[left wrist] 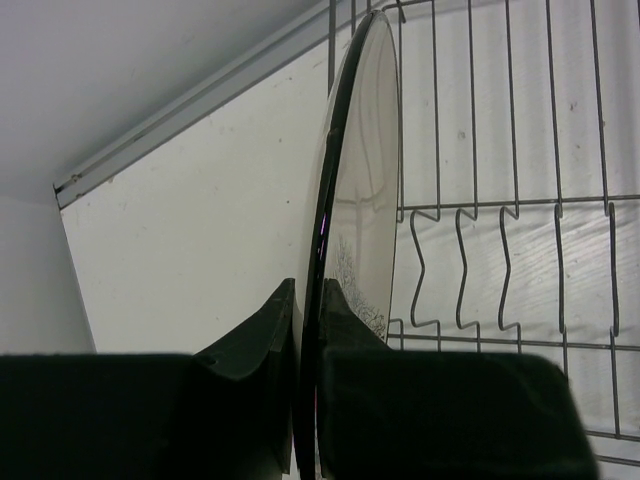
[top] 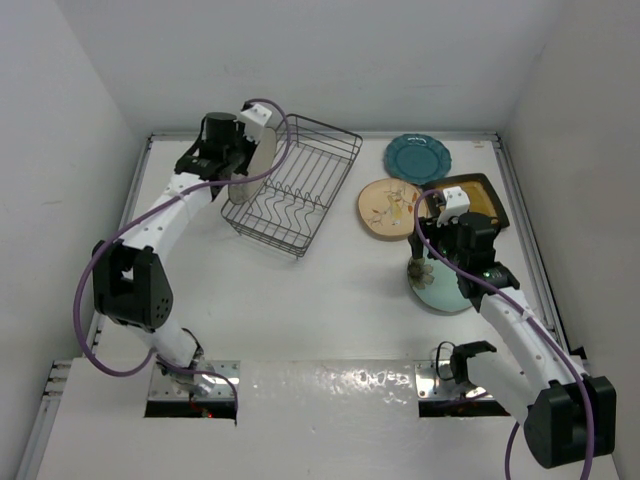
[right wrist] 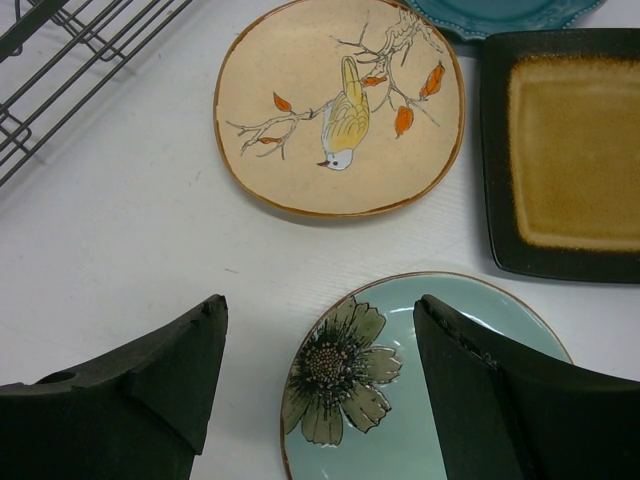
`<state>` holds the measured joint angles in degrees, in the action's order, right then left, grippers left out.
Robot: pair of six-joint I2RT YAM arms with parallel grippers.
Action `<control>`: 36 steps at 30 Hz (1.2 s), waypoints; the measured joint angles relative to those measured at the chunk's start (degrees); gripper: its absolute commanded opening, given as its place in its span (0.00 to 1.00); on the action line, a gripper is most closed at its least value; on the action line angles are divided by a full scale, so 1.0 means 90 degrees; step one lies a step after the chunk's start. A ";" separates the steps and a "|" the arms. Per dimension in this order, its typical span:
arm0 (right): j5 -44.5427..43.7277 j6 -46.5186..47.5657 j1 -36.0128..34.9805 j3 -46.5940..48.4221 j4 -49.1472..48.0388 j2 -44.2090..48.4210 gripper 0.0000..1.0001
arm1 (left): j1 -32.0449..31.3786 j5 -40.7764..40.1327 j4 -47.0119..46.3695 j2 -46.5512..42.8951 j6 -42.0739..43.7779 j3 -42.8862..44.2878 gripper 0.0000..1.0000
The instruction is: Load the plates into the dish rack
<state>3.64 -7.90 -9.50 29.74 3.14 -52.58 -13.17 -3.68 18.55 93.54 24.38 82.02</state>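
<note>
My left gripper [left wrist: 308,295] is shut on the rim of the grey dark-rimmed plate [left wrist: 360,180], held on edge over the left end of the dark wire dish rack [top: 300,190]; the plate also shows in the top view [top: 258,160]. My right gripper [right wrist: 320,320] is open and empty above the left edge of the pale aqua plate [right wrist: 420,390] with a flower, which lies flat on the table [top: 440,290]. The cream plate [right wrist: 340,105] with a bird, the square amber plate [right wrist: 570,150] and the scalloped teal plate [top: 419,156] lie flat behind it.
The rack's wavy divider wires [left wrist: 480,270] hold no plates. White walls close in the table on the left, back and right. The table's back rail [left wrist: 190,110] runs just behind the rack.
</note>
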 measured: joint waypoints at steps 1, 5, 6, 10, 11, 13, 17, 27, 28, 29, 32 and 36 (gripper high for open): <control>0.0000 0.0002 0.0000 0.0000 0.0000 0.0002 0.74 | -0.0002 -0.0015 -0.0041 0.0002 -0.0002 -0.0010 0.00; 0.0000 0.0019 0.0000 0.0000 0.0000 0.0002 0.74 | -0.0002 -0.0073 -0.0189 0.0012 -0.0032 -0.0056 0.00; 0.0000 0.0022 0.0000 -0.0005 -0.0002 0.0002 0.74 | -0.0002 -0.0104 -0.0209 0.0015 -0.0053 -0.0058 0.00; 0.0000 0.0024 0.0000 -0.0007 0.0002 0.0002 0.74 | -0.0002 -0.0296 -0.0316 0.0024 -0.0199 -0.0126 0.00; 0.0000 0.0024 0.0000 -0.0007 0.0002 0.0002 0.74 | -0.0002 -0.0338 -0.0335 0.0024 -0.0233 -0.0148 0.00; 0.0000 0.0027 0.0000 -0.0007 0.0002 0.0002 0.74 | -0.0002 -0.0406 -0.0379 0.0024 -0.0277 -0.0204 0.00; 0.0000 0.0041 0.0000 -0.0007 0.0002 0.0002 0.74 | -0.0002 -0.0457 -0.0401 0.0024 -0.0287 -0.0321 0.00; 0.0053 0.0041 0.0000 -0.0007 0.0005 -0.0002 0.74 | 0.0012 -0.0291 -0.0440 0.0486 -0.0325 -0.0415 0.00; 0.0070 0.0041 0.0000 -0.0007 0.0005 -0.0007 0.74 | 0.0015 -0.0253 -0.0461 0.0571 -0.0355 -0.0418 0.00; 0.0083 0.0041 0.0000 -0.0007 0.0005 -0.0022 0.74 | 0.0015 -0.0240 -0.0578 0.0631 -0.0391 -0.0418 0.00; 0.0119 0.0041 0.0000 -0.0007 0.0010 -0.0121 0.74 | 0.0032 -0.0231 -0.0670 0.0658 -0.0486 -0.0418 0.00; 0.0148 0.0041 0.0000 -0.0007 0.0046 -0.0216 0.74 | 0.0070 -0.0243 -0.0687 0.0658 -0.0610 -0.0418 0.18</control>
<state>4.97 -7.53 -9.50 29.67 3.55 -54.52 -12.53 -5.87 12.36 99.46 18.90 78.26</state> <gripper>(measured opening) 0.744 0.057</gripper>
